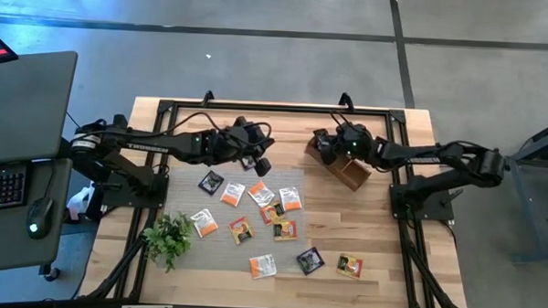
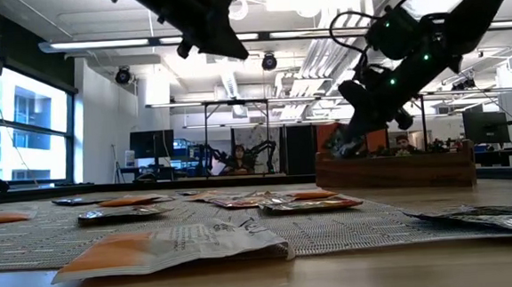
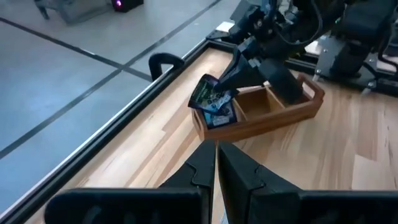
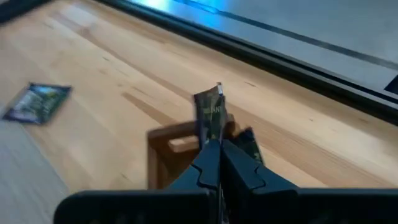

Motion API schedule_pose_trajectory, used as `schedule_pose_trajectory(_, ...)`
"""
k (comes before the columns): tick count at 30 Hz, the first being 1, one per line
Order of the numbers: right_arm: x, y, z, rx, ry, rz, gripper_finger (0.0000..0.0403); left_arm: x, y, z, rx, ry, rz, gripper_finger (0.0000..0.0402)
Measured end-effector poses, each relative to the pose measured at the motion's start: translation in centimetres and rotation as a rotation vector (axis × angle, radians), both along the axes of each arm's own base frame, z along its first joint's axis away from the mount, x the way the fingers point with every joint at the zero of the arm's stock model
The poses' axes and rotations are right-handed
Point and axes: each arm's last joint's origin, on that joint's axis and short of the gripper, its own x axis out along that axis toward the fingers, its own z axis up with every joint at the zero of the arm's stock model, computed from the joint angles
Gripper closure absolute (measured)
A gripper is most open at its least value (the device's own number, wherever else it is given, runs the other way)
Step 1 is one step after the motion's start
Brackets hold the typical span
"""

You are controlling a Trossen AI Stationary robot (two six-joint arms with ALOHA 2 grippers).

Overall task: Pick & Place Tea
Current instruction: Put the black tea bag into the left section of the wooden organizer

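My right gripper hangs over the far-left end of the wooden box, shut on a black tea sachet. A second dark sachet stands in that end compartment. Several orange-and-white and black sachets lie flat on the grey mat, and others rest on the bare wood near it. My left gripper is shut and empty, raised above the mat's far edge, left of the box. My right gripper pinches the black sachet by its near edge between its two fingers. The fingers slant down from above. The sachet stands on edge, lifted over the box's end compartment; whether its lower corner touches the box I cannot tell.
The box has several compartments and sits slantwise at the table's far right of centre. A green plant sprig lies near the left edge. A black frame rail runs along the far edge. Bare wood shows between box and mat.
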Motion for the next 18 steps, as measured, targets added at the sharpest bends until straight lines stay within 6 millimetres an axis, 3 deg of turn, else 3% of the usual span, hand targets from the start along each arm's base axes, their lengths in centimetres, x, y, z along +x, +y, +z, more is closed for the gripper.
schedule_pose_trajectory(8, 0.91, -0.33, -1.21, -0.003, -0.002, 0.051, 0.0400, 0.00, 0.00, -0.03, 0.000, 0.002, 0.000, 0.0385)
schedule_pose_trajectory(18, 0.84, -0.38, -0.94, -0.027, 0.001, 0.034, 0.0400, -0.01, 0.00, -0.07, 0.000, 0.006, -0.001, 0.0385)
